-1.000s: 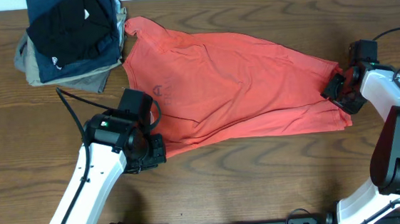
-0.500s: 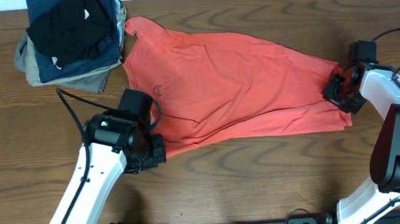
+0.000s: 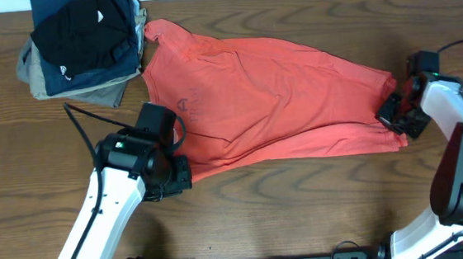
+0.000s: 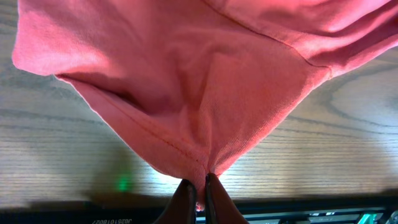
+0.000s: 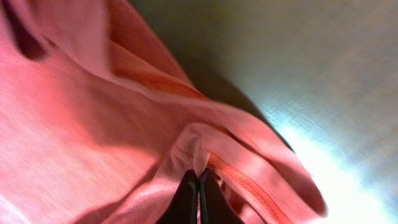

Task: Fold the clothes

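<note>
Nearest the base, the left gripper (image 3: pixel 184 175) is seen closed on the near hem of the salmon T-shirt (image 3: pixel 279 101). In the left wrist view its fingertips (image 4: pixel 186 190) are pressed together with a stitched corner of cloth pinched between them, and the fabric is drawn up from the wooden table (image 3: pixel 304 215) into a taut peak. A little farther out, at the right edge of the garment, the right gripper (image 3: pixel 394 117) is likewise closed; in the right wrist view a small fold of hemmed fabric is clamped between its narrow jaws. The T-shirt is spread across the middle of the table between the two grippers, wrinkled, with faint dark lettering (image 3: pixel 190 106) noted near its left side. At the far left corner, a stack of folded dark garments (image 3: pixel 84 42) is recorded, touching the T-shirt's far left corner.
</note>
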